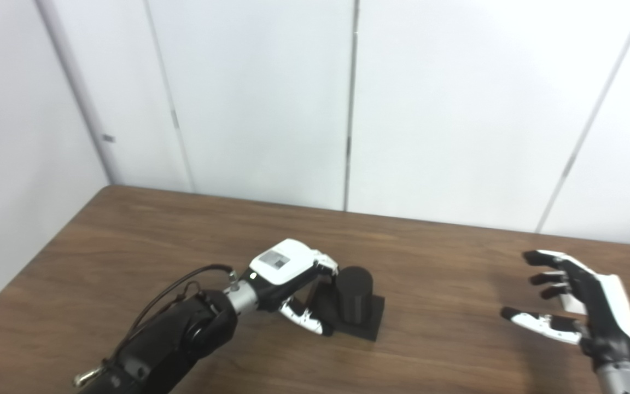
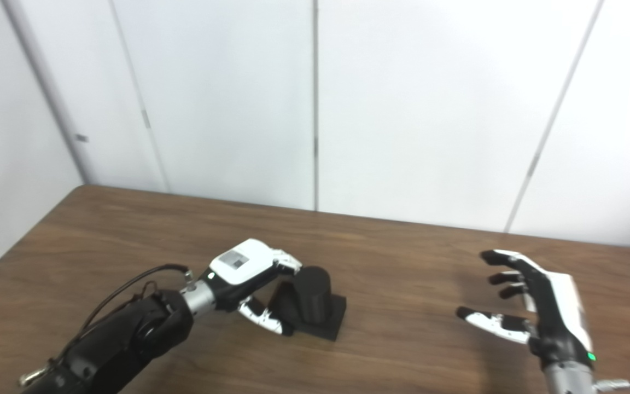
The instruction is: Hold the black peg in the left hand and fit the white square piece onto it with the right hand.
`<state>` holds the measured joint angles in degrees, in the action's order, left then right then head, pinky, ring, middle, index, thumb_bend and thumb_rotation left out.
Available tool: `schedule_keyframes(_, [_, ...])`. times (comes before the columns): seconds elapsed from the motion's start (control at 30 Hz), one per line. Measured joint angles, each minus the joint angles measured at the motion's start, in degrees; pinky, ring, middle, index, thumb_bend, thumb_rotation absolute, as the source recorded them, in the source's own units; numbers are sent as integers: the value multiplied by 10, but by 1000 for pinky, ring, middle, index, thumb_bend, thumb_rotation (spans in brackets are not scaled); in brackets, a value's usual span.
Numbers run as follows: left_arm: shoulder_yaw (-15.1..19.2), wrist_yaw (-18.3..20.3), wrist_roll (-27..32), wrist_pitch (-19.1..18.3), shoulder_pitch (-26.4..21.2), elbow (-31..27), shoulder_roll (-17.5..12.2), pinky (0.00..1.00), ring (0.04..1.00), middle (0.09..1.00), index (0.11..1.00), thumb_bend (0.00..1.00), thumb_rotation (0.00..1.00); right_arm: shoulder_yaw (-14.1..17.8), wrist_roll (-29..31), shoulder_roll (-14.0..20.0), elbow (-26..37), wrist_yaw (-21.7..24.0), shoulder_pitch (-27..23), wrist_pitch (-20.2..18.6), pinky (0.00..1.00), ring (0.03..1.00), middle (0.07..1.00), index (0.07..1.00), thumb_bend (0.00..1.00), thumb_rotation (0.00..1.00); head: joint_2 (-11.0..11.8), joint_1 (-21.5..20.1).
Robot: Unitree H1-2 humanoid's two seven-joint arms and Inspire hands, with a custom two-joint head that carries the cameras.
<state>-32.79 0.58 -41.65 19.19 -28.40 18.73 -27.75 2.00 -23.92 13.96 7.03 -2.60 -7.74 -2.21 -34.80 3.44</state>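
The black peg (image 1: 354,293), a short cylinder on a square black base (image 1: 372,320), stands on the brown table (image 1: 129,246) near the middle. My left hand (image 1: 287,273) is against its left side. The fingers (image 1: 327,265) reach the cylinder's upper left and the thumb (image 1: 307,320) lies by the base's front corner, not closed around it. My right hand (image 1: 583,306) hovers at the far right, open with fingers spread. A pale patch (image 1: 571,303) shows between its fingers and thumb. I cannot tell whether this is the white square piece; the hand hides most of it.
White wall panels (image 1: 271,109) rise right behind the table's far edge. The table's left edge runs diagonally at the left of the picture. Bare wood (image 1: 446,284) lies between the peg and my right hand.
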Motion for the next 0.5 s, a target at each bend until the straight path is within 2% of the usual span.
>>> schedule_keyframes(0.1, [-12,3,0,6,-2,-3,3,738,796,779,491,520,78,-3,-3,-1,-6,-9,-3,10,515,616,718,696,606,0,0,-30])
schedule_keyframes(0.43, [-43,1,-6,19,-9,-5,15,737,806,789,493,520,80,-18,-17,-16,-11,-14,-4,9,511,633,737,699,595,10,-8,-74])
schedule_keyframes(0.5, [-47,2,-7,19,-12,-5,15,746,813,793,493,519,81,-21,-24,-15,-10,-13,-4,8,538,653,742,709,607,44,-6,-100])
